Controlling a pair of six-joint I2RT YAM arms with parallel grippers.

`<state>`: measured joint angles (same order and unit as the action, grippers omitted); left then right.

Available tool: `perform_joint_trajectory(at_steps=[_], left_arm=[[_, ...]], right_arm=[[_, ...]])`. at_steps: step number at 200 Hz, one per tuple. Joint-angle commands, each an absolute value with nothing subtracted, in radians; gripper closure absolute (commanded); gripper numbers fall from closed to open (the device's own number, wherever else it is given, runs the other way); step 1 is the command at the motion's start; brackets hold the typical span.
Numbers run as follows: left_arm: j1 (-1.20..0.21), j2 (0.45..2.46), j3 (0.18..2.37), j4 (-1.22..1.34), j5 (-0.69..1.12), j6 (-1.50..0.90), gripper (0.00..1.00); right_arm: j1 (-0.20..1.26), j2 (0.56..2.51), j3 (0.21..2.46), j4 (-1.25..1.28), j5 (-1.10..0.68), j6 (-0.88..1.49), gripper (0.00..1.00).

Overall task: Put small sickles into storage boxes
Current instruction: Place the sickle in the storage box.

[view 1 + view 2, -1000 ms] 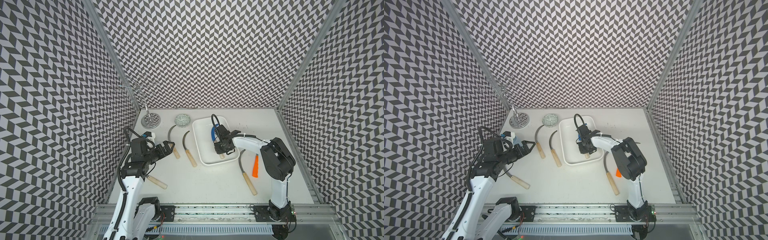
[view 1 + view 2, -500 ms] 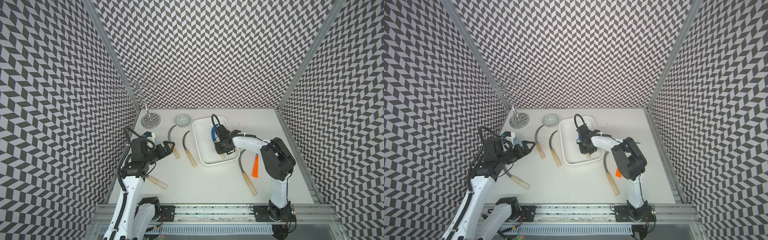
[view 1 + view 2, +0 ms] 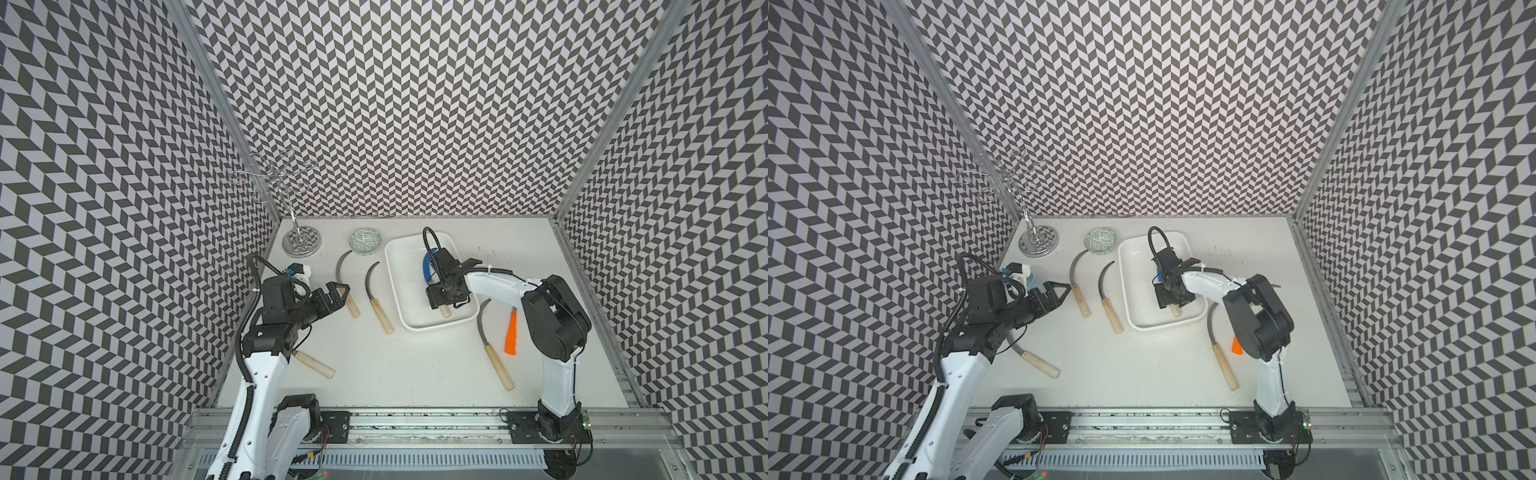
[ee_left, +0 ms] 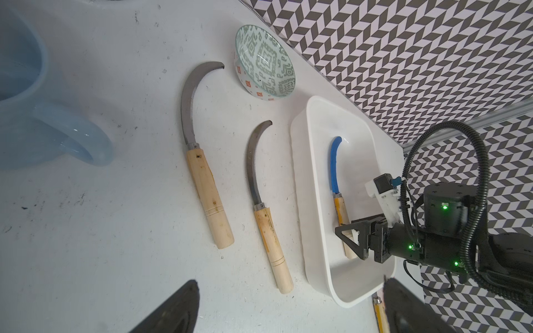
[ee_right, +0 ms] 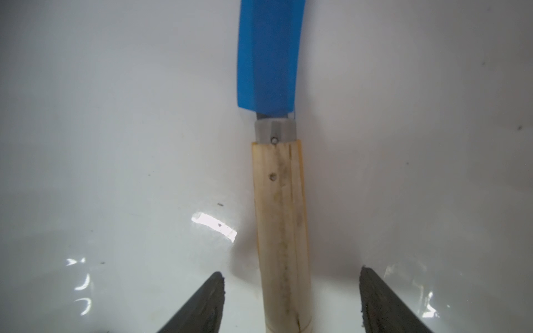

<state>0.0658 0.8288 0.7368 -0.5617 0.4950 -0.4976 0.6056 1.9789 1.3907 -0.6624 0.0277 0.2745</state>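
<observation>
Left of the white tray (image 3: 398,299), the left hand (image 3: 337,292) is hovering spread apart near three grey sickles (image 3: 376,299) on the bench (image 3: 415,374). Inside it the blue-bladed sickle (image 4: 334,164) is lying, with the right hand (image 5: 291,281) holding its jaws parted around the handle. Right of it, a fourth grey sickle (image 3: 492,353) and the orange-handled sickle (image 3: 511,336) are waiting.
</observation>
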Motion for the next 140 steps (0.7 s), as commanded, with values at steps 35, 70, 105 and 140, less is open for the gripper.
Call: perform_joint_trajectory(at_steps=[35,70,105,140], left_arm=[[0.063,0.813,0.734,-0.542,0.511,-0.486,0.00],[0.063,0.808,0.748,-0.542,0.538,-0.470,0.00],[0.060,0.790,0.767,-0.561,0.556,-0.453,0.00],[0.055,0.763,0.784,-0.584,0.528,-0.461,0.00]], right_arm=[[0.613,1.868,1.442,-0.680,0.033,0.281,0.02],[0.616,1.804,1.436,-0.671,0.011,0.288,0.00],[0.627,1.716,1.441,-0.672,-0.009,0.298,0.00],[0.638,1.569,1.413,-0.634,-0.067,0.309,0.00]])
